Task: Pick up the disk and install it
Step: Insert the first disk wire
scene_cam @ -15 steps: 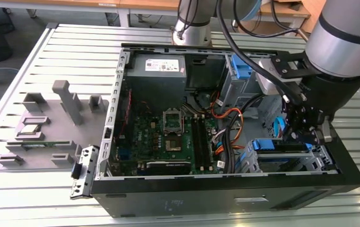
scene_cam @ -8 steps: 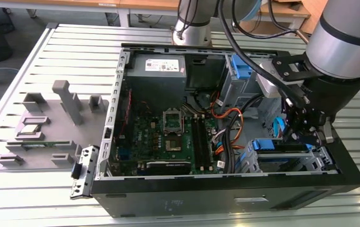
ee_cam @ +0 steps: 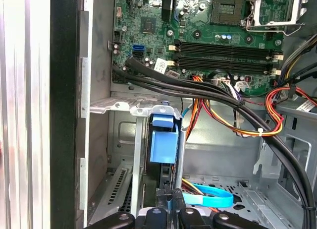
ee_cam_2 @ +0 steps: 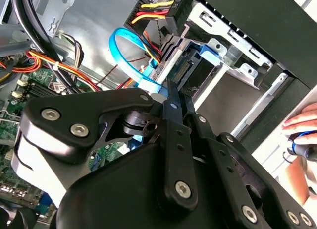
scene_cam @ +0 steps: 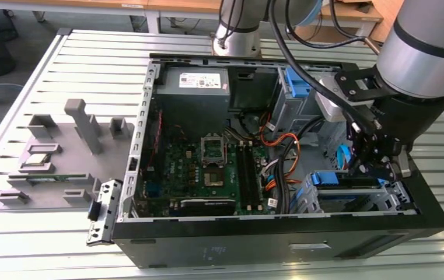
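Note:
The disk stands on edge in the drive cage at the front corner of the open computer case, on the exterior view's right. Its blue plastic rail faces the camera in the first wrist view. The end with the connector appears in the second wrist view. My gripper reaches down into the cage from above. Its black fingers sit close together on the disk's upper edge, and the gripper looks shut on it.
The motherboard fills the case floor, with a grey power supply at the back. Black, orange and red cables and a blue flat cable cross beside the cage. A grey fixture lies outside. A person's hand rests beyond the case.

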You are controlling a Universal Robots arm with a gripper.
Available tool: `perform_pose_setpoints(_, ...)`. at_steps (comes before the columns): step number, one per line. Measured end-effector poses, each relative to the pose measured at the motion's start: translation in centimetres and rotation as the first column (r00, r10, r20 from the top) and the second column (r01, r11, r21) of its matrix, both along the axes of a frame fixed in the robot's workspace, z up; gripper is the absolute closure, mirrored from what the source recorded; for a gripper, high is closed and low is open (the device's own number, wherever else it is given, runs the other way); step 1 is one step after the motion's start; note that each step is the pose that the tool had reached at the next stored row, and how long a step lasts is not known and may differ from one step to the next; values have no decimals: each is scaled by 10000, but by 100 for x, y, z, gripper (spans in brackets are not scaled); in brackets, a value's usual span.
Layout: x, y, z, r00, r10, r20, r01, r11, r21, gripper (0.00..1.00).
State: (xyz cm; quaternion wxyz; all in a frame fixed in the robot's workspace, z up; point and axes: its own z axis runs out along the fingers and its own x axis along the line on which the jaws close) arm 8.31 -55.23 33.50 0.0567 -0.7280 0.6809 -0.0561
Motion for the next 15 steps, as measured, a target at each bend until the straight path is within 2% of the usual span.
perform_pose_setpoints(15,0,0,-16,10000,0,-1,0,10000,17,84)
